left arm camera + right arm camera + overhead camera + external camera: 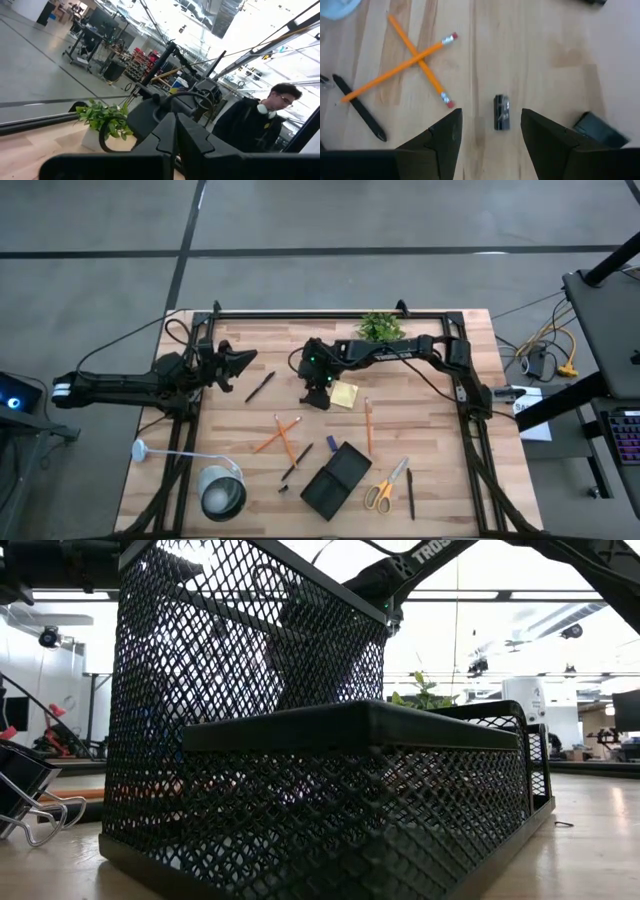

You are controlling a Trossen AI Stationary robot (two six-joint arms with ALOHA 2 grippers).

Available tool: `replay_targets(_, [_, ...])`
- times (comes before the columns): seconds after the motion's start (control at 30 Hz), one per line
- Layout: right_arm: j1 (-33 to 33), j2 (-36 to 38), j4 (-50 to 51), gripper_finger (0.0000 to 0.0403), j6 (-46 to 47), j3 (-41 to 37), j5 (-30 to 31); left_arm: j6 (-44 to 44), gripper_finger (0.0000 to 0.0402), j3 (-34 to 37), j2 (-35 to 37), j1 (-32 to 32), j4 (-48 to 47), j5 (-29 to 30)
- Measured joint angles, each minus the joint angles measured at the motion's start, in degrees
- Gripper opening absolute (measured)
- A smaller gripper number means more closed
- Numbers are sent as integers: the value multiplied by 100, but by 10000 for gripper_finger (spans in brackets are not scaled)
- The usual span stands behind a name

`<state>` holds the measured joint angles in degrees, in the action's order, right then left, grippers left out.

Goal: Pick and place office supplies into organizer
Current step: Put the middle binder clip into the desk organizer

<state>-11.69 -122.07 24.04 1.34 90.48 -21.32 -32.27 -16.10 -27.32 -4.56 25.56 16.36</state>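
High view is showing a light wooden slatted table (420, 430) with both dark arms reaching over it. The right gripper (316, 392) is hanging near the table's middle, just beside a yellow square sticky-note pad (344, 394). Its own wrist camera is looking down between two dark fingers (445, 137) standing partly apart with nothing between them; bare wood and a small dark cylindrical piece with a silver band (501, 113) are lying in the gap below, not touched. Two orange pencils with pink erasers (417, 59) are lying crossed in an X close by, and a black pen (360, 109) is resting beside them.

The left gripper (238, 366) is waiting at the table's left edge, its fingers pressed fully together and holding nothing, with another black pen (260, 386) lying just beside it.

The black mesh rectangular desk organizer (336, 478) is sitting at the near edge of the table, well apart from both grippers; in the low view its mesh walls (330, 800) are filling most of the picture. Yellow-handled scissors (384, 488) are lying just to its right, and a third orange pencil (368, 426) is lying above them. A small green potted plant (380, 326) is standing at the far edge, and a round silver-white lamp (222, 494) is sitting at the near left corner. A person in dark clothing (255, 125) is showing beyond the table in the left wrist view.
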Motion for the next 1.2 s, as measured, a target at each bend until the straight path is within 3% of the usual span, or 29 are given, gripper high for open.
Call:
replay_targets(0.87, [-55,-271,-496,189,298,-12,-130,-26,0,11,-2,-4,154,11])
replay_targets(1.2, [-54,-470,-557,155,468,-15,-322,-33,0,37,-2,-4,289,17])
